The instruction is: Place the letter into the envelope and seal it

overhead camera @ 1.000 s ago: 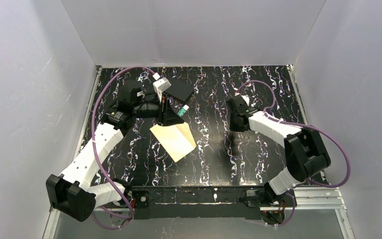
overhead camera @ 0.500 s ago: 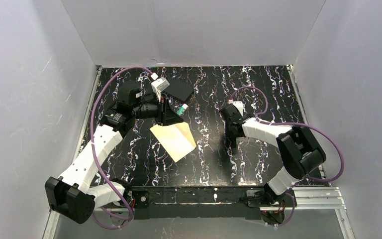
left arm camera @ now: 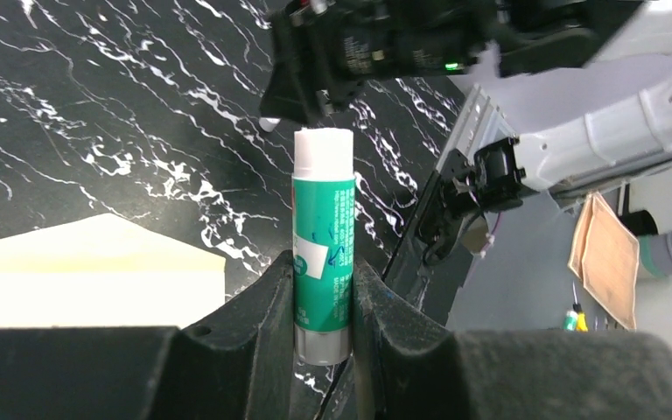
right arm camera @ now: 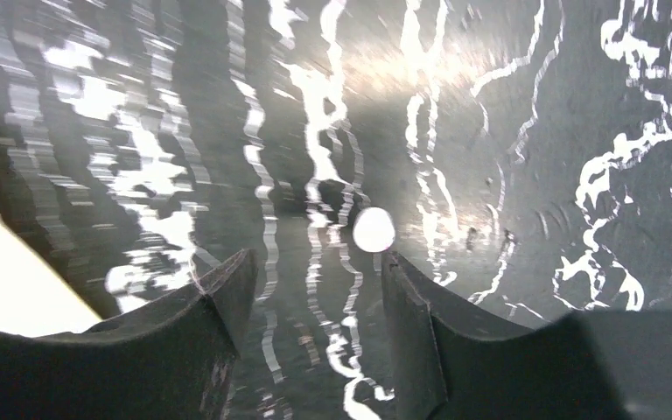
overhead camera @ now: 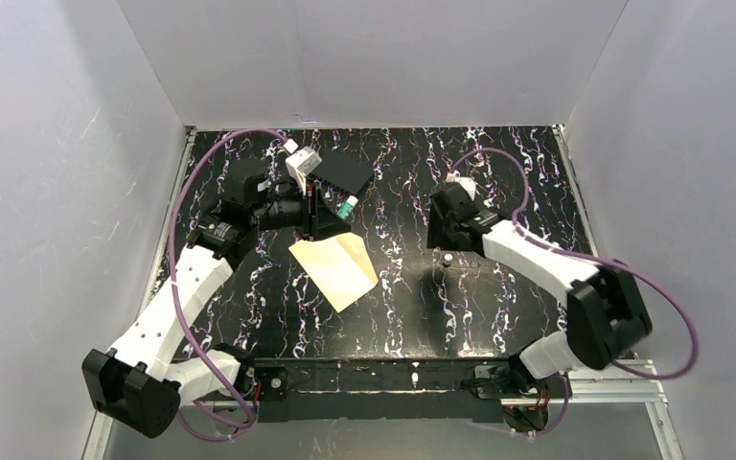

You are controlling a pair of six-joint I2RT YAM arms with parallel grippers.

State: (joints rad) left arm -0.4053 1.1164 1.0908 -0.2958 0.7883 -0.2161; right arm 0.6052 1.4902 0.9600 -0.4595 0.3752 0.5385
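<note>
The cream envelope [overhead camera: 335,270] lies flat at the table's middle left, with a fold line across it. It also shows in the left wrist view [left arm camera: 87,271] and at the right wrist view's left edge [right arm camera: 0,284]. The tan letter does not show as a separate sheet. My left gripper [overhead camera: 335,215] hovers over the envelope's far corner, shut on a green glue stick [left arm camera: 323,254] with a white top end [overhead camera: 349,206]. My right gripper [overhead camera: 439,240] is open and empty, just above the table right of the envelope. A small white round cap [right arm camera: 373,229] lies on the table [overhead camera: 448,259] beyond its fingertips [right arm camera: 227,280].
A black flat square [overhead camera: 347,172] lies at the back, behind the left gripper. White walls enclose the black marbled table [overhead camera: 498,172] on three sides. The right arm's gripper [left arm camera: 359,52] faces the glue stick in the left wrist view.
My right gripper has pulled back and up from the table, and the small white cap now lies uncovered below it. My left gripper with the glue stick has shifted slightly left.
</note>
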